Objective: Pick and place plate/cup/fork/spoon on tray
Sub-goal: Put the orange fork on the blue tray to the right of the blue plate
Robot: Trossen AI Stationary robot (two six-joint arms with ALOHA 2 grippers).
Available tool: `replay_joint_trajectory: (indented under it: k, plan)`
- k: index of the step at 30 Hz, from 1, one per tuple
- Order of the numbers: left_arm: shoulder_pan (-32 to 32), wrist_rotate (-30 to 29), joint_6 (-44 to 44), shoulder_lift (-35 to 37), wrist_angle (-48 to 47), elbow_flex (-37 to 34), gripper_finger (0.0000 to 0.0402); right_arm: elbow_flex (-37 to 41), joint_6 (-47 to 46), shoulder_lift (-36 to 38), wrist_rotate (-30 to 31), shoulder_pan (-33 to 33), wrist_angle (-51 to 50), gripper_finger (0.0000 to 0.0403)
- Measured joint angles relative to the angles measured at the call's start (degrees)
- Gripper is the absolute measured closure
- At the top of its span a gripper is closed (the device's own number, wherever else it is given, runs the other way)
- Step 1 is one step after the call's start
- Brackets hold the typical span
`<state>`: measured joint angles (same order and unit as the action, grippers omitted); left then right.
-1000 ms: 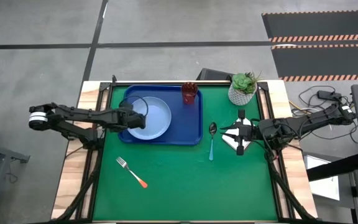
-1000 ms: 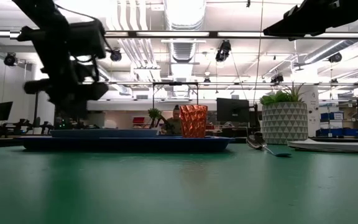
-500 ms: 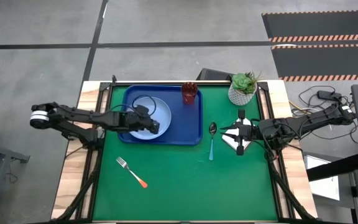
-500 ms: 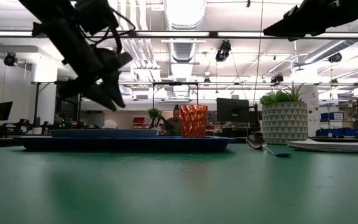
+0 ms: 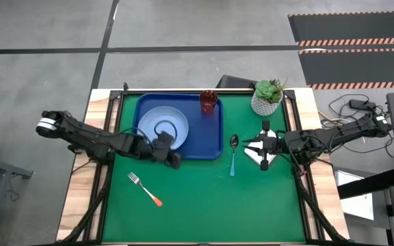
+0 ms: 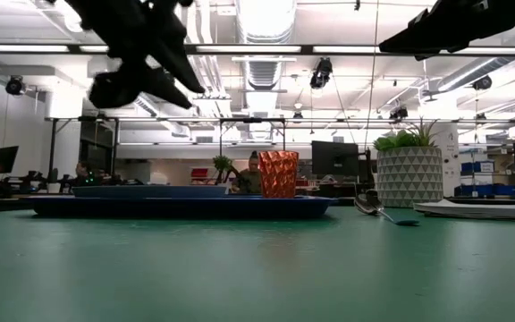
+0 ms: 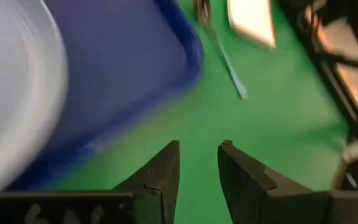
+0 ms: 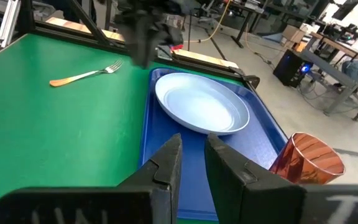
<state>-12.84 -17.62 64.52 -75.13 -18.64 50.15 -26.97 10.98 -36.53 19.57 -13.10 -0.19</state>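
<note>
The pale-blue plate (image 5: 161, 125) lies flat in the left half of the dark-blue tray (image 5: 205, 140). The red-brown cup (image 5: 208, 102) stands upright in the tray's far right corner. The spoon (image 5: 233, 154) lies on the green mat to the right of the tray. The orange-handled fork (image 5: 146, 188) lies on the mat nearer the near edge. My left gripper (image 5: 172, 158) hovers over the tray's near rim, open by a narrow gap and empty; it also shows high up in the low view (image 6: 141, 67). My right gripper (image 5: 250, 145) waits beside the spoon, open by a narrow gap and empty.
A white pot with a green plant (image 5: 267, 98) stands at the table's far right. A flat white stack of napkins or paper lies under my right gripper. Bare green mat stretches between the fork and the table's right edge.
My left gripper has left the plate's left rim. It has gone across the plate toward the table's right and near edges and has risen, and now it is over the tray's near rim. The plate stays flat in the tray.
</note>
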Motion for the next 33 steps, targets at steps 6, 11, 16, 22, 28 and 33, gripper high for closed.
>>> replay_joint_trajectory:
  k: [6, 11, 16, 22, 28, 33]
  plan:
    - [-7.82, 6.00, 15.28, -9.17, -16.22, 10.13, 0.0351, -0.01, 4.04, 0.00, 0.03, 0.00, 1.21, 0.0344]
    - [-13.57, 13.35, 30.99, -16.06, -27.14, 15.53, 0.0373, -1.25, 7.90, 0.00, 0.00, 0.00, 2.72, 0.0344]
    - [-20.05, 14.92, 45.69, -18.07, -27.38, 15.57, 0.0369, -1.93, 10.92, 0.00, 0.00, 0.00, 2.62, 0.0344]
    - [-26.05, 15.53, 63.86, -18.14, -33.39, 12.66, 0.0342, -2.81, 14.09, 0.00, -0.01, 0.00, 2.66, 0.0344]
    - [-26.74, 11.56, 69.63, -18.72, -35.32, 10.19, 0.0299, -3.72, 16.97, -0.02, -0.02, 0.00, 2.85, 0.0344]
    - [-26.00, 11.27, 68.80, -19.19, -36.75, 7.45, 0.0269, -3.72, 18.85, -0.02, 0.00, 0.01, 4.17, 0.0344]
